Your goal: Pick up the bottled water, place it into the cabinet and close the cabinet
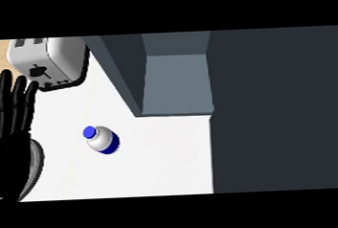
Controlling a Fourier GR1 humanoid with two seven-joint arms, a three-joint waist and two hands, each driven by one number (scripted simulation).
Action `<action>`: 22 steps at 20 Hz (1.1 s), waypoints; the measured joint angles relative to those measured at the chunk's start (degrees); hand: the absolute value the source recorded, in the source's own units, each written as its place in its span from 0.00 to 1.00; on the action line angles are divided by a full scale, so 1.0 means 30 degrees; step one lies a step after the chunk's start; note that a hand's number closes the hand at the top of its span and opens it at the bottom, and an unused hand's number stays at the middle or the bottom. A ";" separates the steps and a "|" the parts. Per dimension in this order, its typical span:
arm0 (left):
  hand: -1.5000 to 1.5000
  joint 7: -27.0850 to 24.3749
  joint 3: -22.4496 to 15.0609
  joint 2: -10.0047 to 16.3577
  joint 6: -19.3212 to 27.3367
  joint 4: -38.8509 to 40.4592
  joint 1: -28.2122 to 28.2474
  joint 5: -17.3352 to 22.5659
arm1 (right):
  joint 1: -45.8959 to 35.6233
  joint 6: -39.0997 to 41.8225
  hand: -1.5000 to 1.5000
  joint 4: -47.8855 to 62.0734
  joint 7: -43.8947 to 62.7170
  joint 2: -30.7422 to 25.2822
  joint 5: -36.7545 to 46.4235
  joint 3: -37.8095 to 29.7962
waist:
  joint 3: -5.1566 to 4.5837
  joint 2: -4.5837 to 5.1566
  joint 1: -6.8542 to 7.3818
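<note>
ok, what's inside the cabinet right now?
Only bare grey walls show inside the cabinet. The bottled water stands outside on the counter. The rest of the interior is covered by the cabinet's own panels.

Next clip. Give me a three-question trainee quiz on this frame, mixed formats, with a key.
1. True or false: the bottled water already sits inside the cabinet.
2. Which hand shows in the head view? A) the left hand, open, fingers up, at the view's left edge; B) the right hand, curled round the bottle; C) both hands.
3. Fill in: the appliance on the counter just beyond the left hand's fingertips is a ____.
Key: 1 false: it is on the counter, outside the cabinet and apart from the hand. 2 A. 3 toaster.
</note>
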 measured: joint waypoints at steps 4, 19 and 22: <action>0.00 0.0436 -0.1515 -0.0742 0.0434 -0.0668 0.0531 -0.1171 | 0.0721 0.0275 0.00 -0.0930 0.0618 -0.0066 -0.0130 0.0007 | 0.0014 -0.0064 -0.0242; 0.00 0.6719 -0.9644 -0.1658 0.6007 -0.4141 0.2883 -0.1826 | 0.5986 0.3433 0.00 -0.5394 0.4204 -0.0901 -0.5472 0.0013 | 0.0032 -0.0170 -0.0484; 0.00 0.7728 -1.0935 -0.1577 0.6539 -0.5598 0.3578 -0.2986 | 0.5615 0.3372 0.00 -0.5477 0.4939 -0.1095 -0.5622 -0.0438 | 0.0032 -0.0167 -0.0405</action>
